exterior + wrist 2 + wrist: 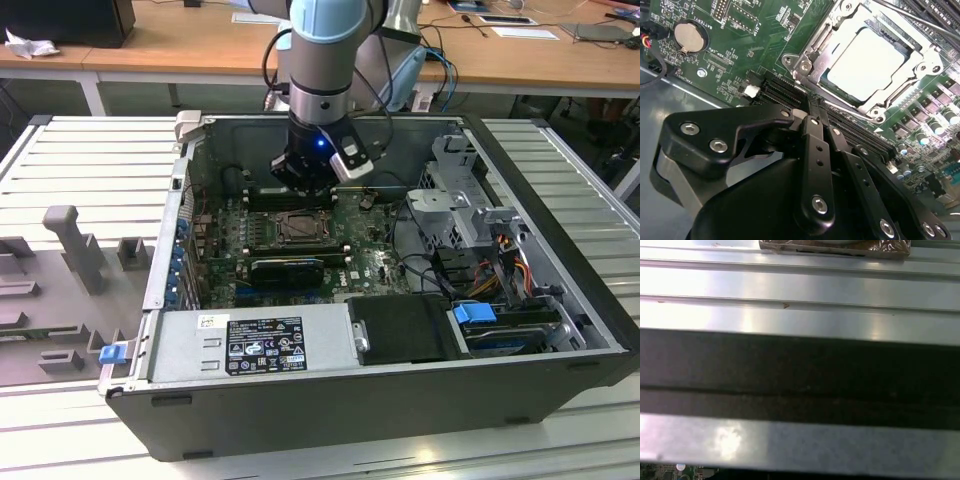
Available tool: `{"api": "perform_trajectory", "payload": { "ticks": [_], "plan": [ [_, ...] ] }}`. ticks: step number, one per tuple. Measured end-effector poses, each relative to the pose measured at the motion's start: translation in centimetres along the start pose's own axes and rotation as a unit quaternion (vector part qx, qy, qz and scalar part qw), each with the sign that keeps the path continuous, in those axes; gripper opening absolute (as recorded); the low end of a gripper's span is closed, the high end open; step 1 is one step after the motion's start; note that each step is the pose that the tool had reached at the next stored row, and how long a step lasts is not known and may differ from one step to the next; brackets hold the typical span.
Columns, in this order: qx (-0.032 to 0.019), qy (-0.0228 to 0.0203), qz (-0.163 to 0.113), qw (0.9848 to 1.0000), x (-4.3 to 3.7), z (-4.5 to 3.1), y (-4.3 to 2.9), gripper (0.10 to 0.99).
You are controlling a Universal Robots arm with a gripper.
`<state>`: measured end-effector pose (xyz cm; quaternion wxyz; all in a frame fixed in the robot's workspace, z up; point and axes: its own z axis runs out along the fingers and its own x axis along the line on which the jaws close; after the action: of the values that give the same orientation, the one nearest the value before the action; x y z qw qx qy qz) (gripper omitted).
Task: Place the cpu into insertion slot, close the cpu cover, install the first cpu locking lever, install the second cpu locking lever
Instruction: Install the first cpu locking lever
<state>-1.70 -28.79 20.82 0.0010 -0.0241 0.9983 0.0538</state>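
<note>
Cpu (pixel 865 64) is sitting flat in the insertion slot (pixel 807 74), with the cpu cover (pixel 920 62) lying down around it, its window framing the chip. I am holding the fingers (pixel 816 111) just short of the socket's near edge, pressed together and gripping nothing. In the second wrist view the socket is lying ahead and to the right of the fingertips, square and skewed to their line, so no long axis shows.

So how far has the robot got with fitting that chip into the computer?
The cpu already lies in the insertion slot, and the cpu cover appears to be down around it. The gripper hangs just beside the socket, fingers together, holding nothing. Whether the locking levers are fastened, I cannot tell.
</note>
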Motion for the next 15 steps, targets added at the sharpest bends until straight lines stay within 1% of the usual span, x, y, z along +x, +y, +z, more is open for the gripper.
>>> {"api": "perform_trajectory", "payload": {
  "ticks": [5, 6, 9, 12, 15],
  "plan": [
    [0.0003, -0.0001, 0.001, 1.0, -0.13, 0.2, -0.08, 0.106],
    [0.001, -0.0001, 0.001, 1.0, -0.14, 0.34, -0.1, 0.106],
    [0.0057, 0.0003, 0.001, 1.0, -0.13, 0.48, -0.12, 0.106],
    [0.0067, 0.0003, 0.001, 1.0, -0.13, 0.71, -0.14, 0.106],
    [0.0049, 0.0, 0.001, 1.0, -0.13, 0.59, -0.12, 0.106]
  ]
}}
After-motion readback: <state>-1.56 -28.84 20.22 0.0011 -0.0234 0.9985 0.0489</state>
